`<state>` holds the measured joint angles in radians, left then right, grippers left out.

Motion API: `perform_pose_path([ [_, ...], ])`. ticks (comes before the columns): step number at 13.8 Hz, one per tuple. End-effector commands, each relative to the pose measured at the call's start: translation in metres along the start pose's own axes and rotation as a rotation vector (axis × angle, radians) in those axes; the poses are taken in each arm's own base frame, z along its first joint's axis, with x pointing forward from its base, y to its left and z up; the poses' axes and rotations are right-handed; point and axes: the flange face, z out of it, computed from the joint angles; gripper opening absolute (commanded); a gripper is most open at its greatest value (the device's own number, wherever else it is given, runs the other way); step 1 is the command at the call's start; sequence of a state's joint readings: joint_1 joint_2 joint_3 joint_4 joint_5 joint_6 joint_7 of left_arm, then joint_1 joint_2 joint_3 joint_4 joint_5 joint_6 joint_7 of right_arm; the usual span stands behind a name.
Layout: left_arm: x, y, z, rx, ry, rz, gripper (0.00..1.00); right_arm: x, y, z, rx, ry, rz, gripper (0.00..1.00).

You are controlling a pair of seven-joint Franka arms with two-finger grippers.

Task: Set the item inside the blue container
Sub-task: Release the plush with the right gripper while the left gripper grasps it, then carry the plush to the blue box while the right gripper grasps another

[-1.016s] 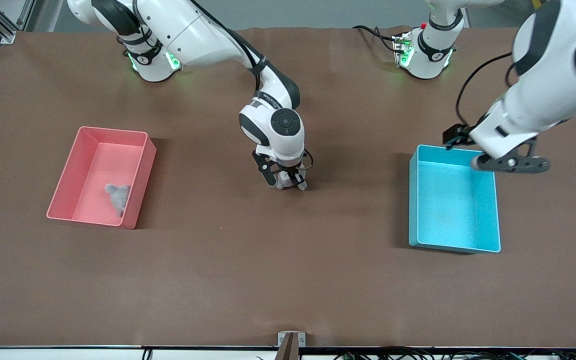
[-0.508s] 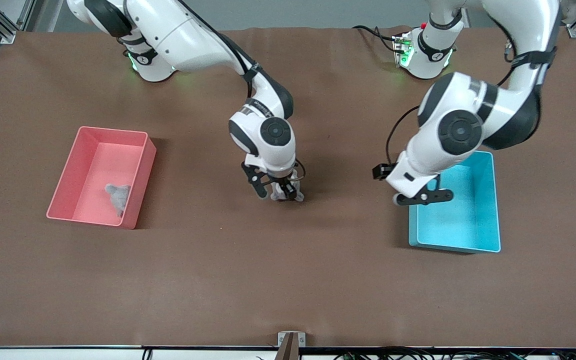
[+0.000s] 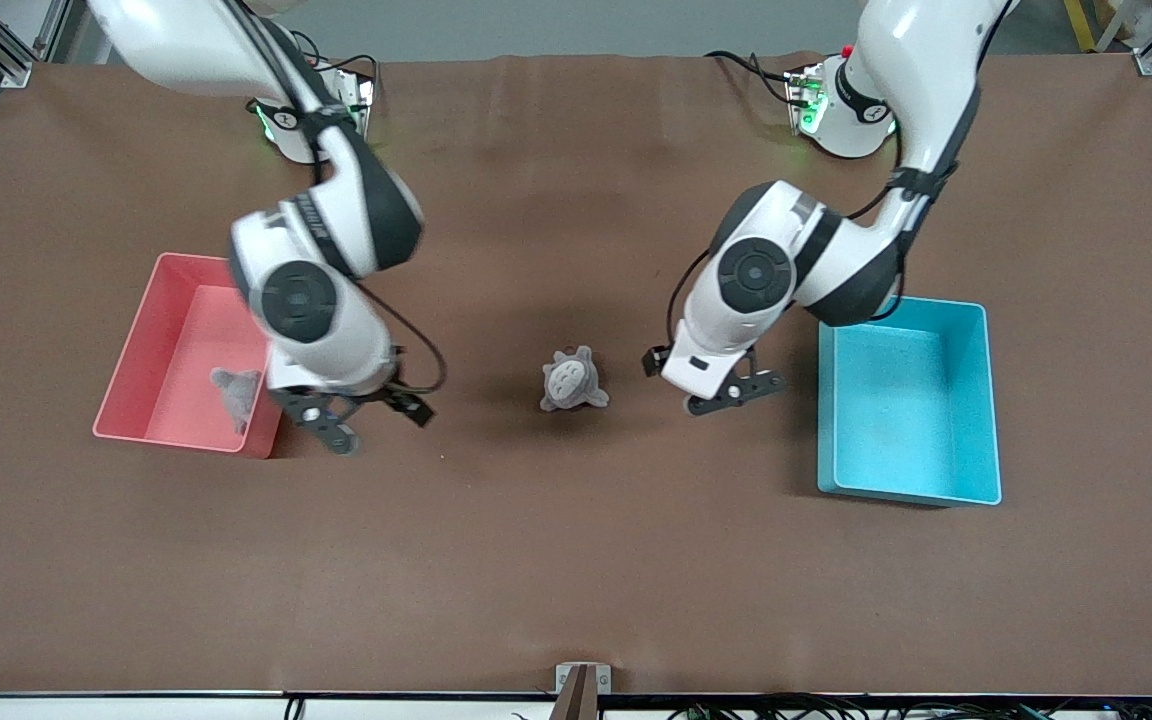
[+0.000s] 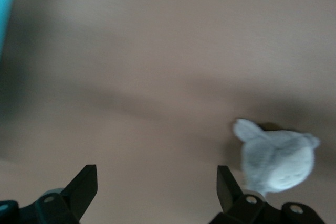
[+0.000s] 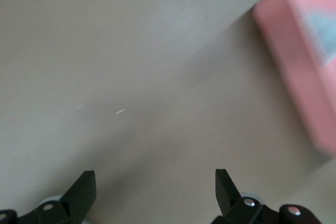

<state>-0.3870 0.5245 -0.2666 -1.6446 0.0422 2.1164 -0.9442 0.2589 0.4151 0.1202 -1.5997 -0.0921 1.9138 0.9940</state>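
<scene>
At the right arm's end of the table sits the pink bin, with a grey plush lying in the corner nearest the front camera and the table's middle. The right gripper hangs just beside that corner, over bare cloth, its jaws spread wide and holding nothing; in the right wrist view the fingertips frame only tabletop, with the bin's wall off at one side. Open brown surface runs from there to the small grey plush toy lying alone at mid-table, its long axis tilted slightly from the table's edges; which way it faces cannot be told. The left gripper is over the strip between the toy and the blue container, jaws wide and empty. The container's long axis runs toward the front camera.
</scene>
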Motion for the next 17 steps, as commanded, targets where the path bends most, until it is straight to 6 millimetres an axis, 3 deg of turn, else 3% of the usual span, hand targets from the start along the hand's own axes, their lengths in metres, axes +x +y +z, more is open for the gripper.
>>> perform_pose_path([
  [1,-0.023,0.049,0.031,-0.066,0.015,-0.018,1.00,0.042,0.105,0.010,0.008,-0.047,-0.160,1.00],
  [4,-0.044,0.088,0.070,-0.155,0.035,-0.084,1.00,0.105,0.199,0.038,0.135,-0.117,-0.279,1.00],
  [6,-0.053,0.099,0.084,-0.203,0.051,-0.082,0.99,0.126,0.245,0.077,0.206,-0.088,-0.328,1.00],
  [9,-0.059,0.105,0.103,-0.226,0.051,-0.083,0.94,0.140,0.287,0.146,0.313,-0.054,-0.319,1.00],
  [11,-0.057,0.103,0.114,-0.231,0.057,-0.079,0.88,0.145,0.301,0.182,0.440,-0.093,-0.298,1.00],
  [13,-0.054,0.101,0.121,-0.223,0.057,-0.078,0.72,0.144,0.307,0.202,0.508,-0.113,-0.284,1.00],
  [17,-0.042,0.092,0.110,-0.200,0.060,-0.089,0.03,0.144,0.315,0.215,0.540,-0.152,-0.236,1.00],
])
